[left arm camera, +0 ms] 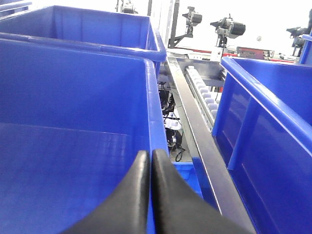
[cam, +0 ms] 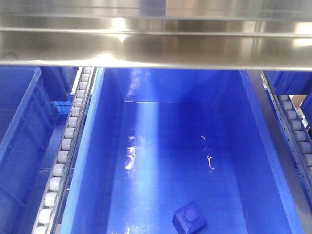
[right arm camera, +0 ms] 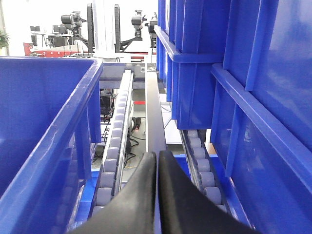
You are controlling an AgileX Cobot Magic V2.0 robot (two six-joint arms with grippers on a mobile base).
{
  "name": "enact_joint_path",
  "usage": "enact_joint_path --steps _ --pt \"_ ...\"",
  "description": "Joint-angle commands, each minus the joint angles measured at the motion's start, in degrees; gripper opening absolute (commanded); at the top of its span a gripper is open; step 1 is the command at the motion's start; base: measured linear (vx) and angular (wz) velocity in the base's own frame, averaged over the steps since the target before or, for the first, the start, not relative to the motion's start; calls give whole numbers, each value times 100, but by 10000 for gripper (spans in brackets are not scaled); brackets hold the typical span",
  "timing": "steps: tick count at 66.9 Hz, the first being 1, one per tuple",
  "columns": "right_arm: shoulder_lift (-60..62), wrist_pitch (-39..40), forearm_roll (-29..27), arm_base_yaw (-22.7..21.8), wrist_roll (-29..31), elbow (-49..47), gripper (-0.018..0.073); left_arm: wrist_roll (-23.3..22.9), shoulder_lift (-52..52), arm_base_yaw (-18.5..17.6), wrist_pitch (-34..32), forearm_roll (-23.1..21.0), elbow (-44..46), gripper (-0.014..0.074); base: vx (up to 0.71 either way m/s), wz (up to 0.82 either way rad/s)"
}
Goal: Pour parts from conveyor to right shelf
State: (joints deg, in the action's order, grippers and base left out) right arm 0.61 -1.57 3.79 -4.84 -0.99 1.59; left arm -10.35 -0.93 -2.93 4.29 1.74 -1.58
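Resting on the floor of the large blue plastic bin (cam: 161, 146): small blue knobbed plastic block (cam: 189, 218); left gripper (left arm camera: 150, 161) and right gripper (right arm camera: 157, 161) closed and empty.

Blue bins (cam: 273, 161) on roller shelf (cam: 68, 136)

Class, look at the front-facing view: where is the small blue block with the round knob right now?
The block lies on the floor of the large blue bin, near the bottom edge, slightly right of centre, below the steel shelf beam.
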Motion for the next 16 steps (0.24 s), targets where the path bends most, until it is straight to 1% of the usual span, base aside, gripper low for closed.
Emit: enact_joint_path --steps 1,16 --pt "55 387 20 -36 14 110 -8 -25 -47 -31 -429 -49 -123 -6 0 0" --pt "55 387 20 -36 14 110 -8 -25 -47 -31 -429 -49 -123 -6 0 0"
